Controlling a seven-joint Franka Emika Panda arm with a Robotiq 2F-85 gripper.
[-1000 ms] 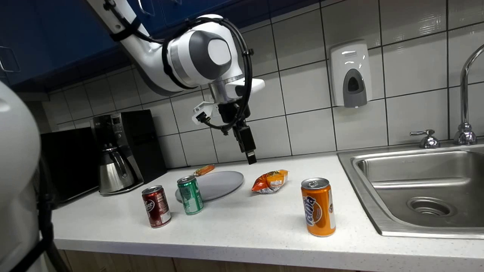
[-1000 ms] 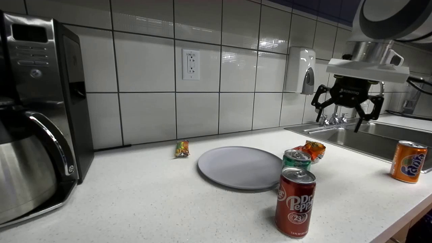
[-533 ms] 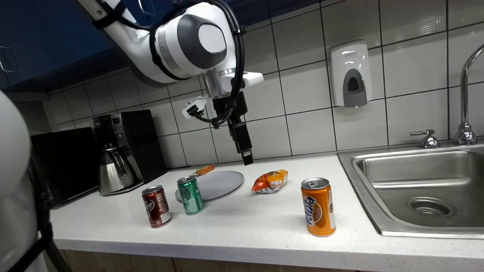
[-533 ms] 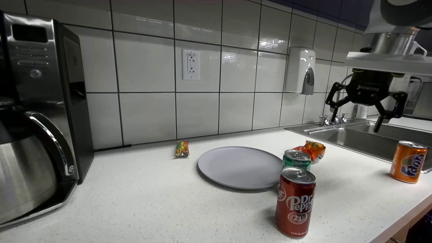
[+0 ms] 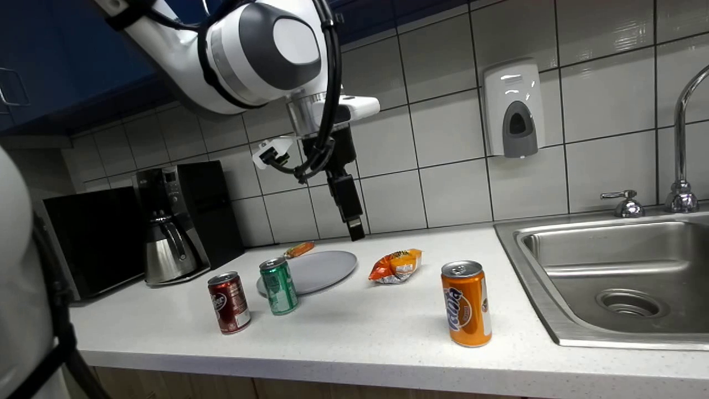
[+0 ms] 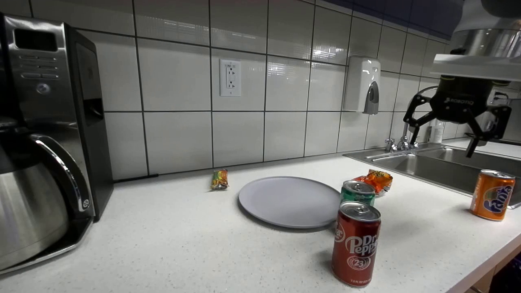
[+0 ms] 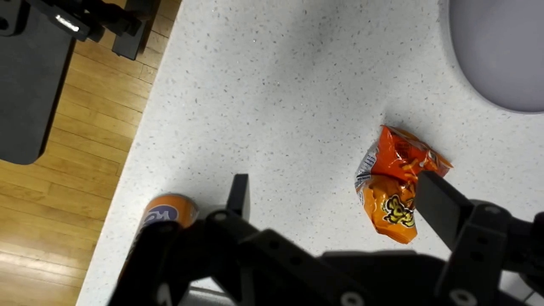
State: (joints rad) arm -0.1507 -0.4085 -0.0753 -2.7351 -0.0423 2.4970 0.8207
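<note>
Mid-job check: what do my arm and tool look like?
The arm is white with a dark grey joint cover, black cables strapped along it and a silver wrist collar. The tool is black, with two jointed fingers and pale ROBOTIQ lettering.

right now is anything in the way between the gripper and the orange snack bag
Nothing visible stands in the way. The open gripper hangs above the counter, and in the wrist view only one of its own fingers overlaps the edge of the orange snack bag. The Fanta can stands off to the side.
</note>
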